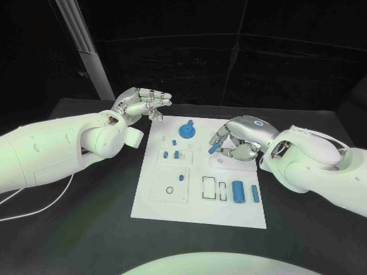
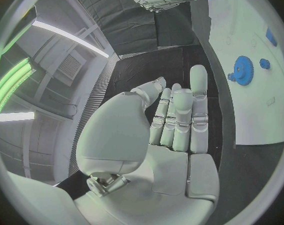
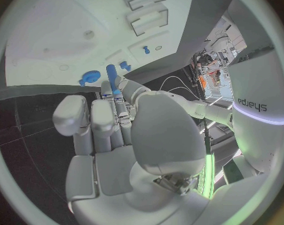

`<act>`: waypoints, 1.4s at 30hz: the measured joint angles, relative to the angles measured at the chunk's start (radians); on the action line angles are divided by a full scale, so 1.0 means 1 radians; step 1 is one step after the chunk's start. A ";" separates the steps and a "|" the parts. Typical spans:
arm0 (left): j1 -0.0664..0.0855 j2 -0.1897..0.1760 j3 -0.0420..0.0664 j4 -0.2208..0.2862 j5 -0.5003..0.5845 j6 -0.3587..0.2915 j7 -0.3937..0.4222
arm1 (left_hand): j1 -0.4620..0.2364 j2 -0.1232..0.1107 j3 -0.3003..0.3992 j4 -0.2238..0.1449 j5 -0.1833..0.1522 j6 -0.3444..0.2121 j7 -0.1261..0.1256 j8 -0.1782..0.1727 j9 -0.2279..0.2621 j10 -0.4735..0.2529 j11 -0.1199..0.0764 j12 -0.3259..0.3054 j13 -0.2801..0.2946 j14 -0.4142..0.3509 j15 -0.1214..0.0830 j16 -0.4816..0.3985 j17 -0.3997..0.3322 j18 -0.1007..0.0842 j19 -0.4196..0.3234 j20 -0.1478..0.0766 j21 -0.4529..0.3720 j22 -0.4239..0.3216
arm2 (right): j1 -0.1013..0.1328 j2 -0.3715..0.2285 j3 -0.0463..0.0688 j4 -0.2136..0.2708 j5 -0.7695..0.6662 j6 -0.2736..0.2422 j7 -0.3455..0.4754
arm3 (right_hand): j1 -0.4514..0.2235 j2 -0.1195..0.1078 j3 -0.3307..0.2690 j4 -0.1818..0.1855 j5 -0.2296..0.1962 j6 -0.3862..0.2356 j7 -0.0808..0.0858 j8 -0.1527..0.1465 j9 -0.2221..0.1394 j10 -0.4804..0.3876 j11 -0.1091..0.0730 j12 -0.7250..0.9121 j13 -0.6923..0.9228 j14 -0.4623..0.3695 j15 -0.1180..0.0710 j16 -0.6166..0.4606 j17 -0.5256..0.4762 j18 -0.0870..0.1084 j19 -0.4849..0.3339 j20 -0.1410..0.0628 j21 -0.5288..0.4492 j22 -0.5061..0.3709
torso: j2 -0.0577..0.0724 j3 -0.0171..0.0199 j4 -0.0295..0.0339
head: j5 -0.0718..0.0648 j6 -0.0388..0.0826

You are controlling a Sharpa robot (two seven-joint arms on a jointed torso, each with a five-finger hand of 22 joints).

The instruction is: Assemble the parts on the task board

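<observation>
The white task board [image 1: 163,200] lies in the middle of the black table. My right hand [image 1: 239,139] hovers over the board's far right part and pinches a short blue peg [image 1: 210,148] at its fingertips; the right wrist view shows the same peg [image 3: 111,75] sticking out past the fingers. My left hand [image 1: 142,106] hangs above the board's far left corner, holding nothing, its fingers [image 2: 179,117] stretched out side by side. A blue gear [image 1: 187,131] sits on the far part of the board, between the two hands.
Two blue cylinders [image 1: 237,192] lie near the board's near right corner, beside rectangular slots [image 1: 208,187]. Small blue pieces [image 1: 172,154] stand mid-board on the left. A metal post [image 1: 84,46] rises at the back left. A white cable [image 1: 35,200] trails on the left.
</observation>
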 measured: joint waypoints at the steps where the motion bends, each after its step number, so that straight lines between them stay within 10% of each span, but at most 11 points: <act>1: 0.000 0.001 0.000 0.000 0.000 0.000 0.000 | 0.000 0.000 0.000 0.000 0.000 0.000 0.000 0.000 0.000 0.000 0.000 0.000 0.000 0.000 0.000 0.000 0.000 0.000 0.000 0.000 0.000 0.000 | 0.000 0.004 0.001 0.003 0.006 -0.004 0.004 | 0.000 0.000 0.000 0.000 -0.002 0.000 0.000 0.000 0.000 0.000 0.000 0.000 0.000 0.000 0.000 0.000 0.000 0.000 0.000 0.000 0.000 0.000 | 0.000 0.0000 0.0001 | 0.001 0.001; 14: 0.000 0.018 0.000 -0.011 0.000 0.000 0.000 | 0.000 0.000 0.000 0.000 0.000 0.000 0.000 0.000 0.000 0.000 0.000 0.000 0.000 0.000 0.000 0.000 0.000 0.000 0.000 0.000 0.000 0.000 | -0.030 0.179 -0.005 -0.030 0.073 -0.009 0.064 | 0.000 0.000 0.003 -0.003 0.003 -0.001 -0.001 -0.003 -0.001 0.000 0.000 -0.007 0.000 0.000 0.000 0.000 -0.001 0.000 0.000 0.000 0.000 -0.003 | 0.002 -0.0012 0.0019 | 0.028 0.001; 20: 0.000 0.023 0.000 -0.014 0.000 0.000 0.000 | 0.000 0.000 0.000 0.000 0.000 0.000 0.000 0.000 0.000 0.000 0.000 0.000 0.000 0.000 0.000 0.000 0.000 0.000 0.000 0.000 0.000 0.000 | -0.061 0.238 -0.035 -0.054 0.075 0.015 0.091 | 0.000 0.000 0.008 -0.002 0.003 -0.003 -0.002 -0.003 -0.001 0.000 0.000 -0.012 -0.001 0.000 0.000 0.000 -0.003 0.000 0.000 0.000 0.000 -0.004 | 0.002 -0.0013 0.0013 | 0.040 -0.004; 42: 0.000 0.031 -0.001 -0.017 0.000 0.001 0.000 | 0.000 0.000 0.000 0.000 0.000 0.000 0.000 0.004 0.000 -0.004 -0.004 0.000 0.000 0.000 0.000 0.000 0.000 0.000 0.000 0.000 0.000 -0.001 | -0.092 0.291 -0.049 -0.098 -0.018 0.119 0.097 | 0.000 0.000 0.008 -0.002 0.007 0.000 0.001 -0.011 -0.002 0.000 0.000 -0.012 -0.001 0.000 0.000 0.000 -0.001 0.000 0.000 0.000 0.000 -0.004 | 0.003 0.0005 0.0004 | 0.049 -0.014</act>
